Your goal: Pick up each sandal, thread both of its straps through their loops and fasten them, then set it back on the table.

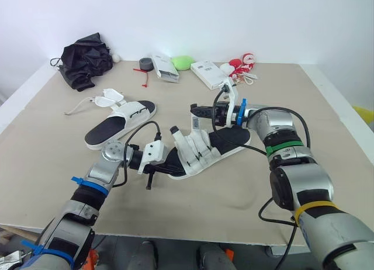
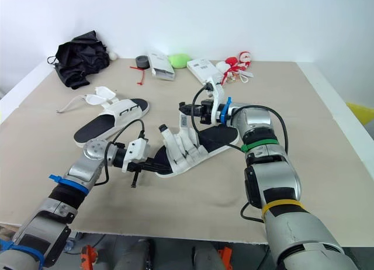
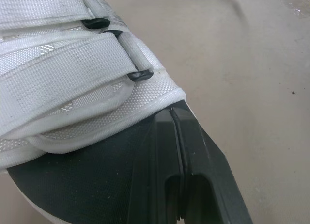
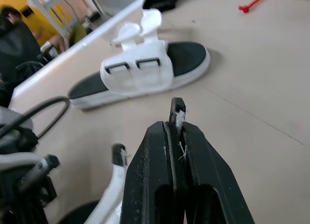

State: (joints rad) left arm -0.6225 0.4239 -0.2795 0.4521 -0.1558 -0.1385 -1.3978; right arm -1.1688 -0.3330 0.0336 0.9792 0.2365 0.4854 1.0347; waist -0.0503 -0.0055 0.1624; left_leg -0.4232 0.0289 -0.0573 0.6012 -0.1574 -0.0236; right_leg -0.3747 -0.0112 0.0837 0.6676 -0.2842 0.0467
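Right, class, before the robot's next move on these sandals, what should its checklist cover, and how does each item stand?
1. Near sandal lies between both grippers: ok.
2. Its straps pass through the black loops: ok.
3. Straps pressed down fast: cannot tell.
4. Left gripper, shut at the sole's edge, is actually holding it: cannot tell.
5. Right gripper, shut, is free of the strap: cannot tell; white fibres sit at its tips.
6. Far sandal has its straps threaded: not ok, its loops are empty.
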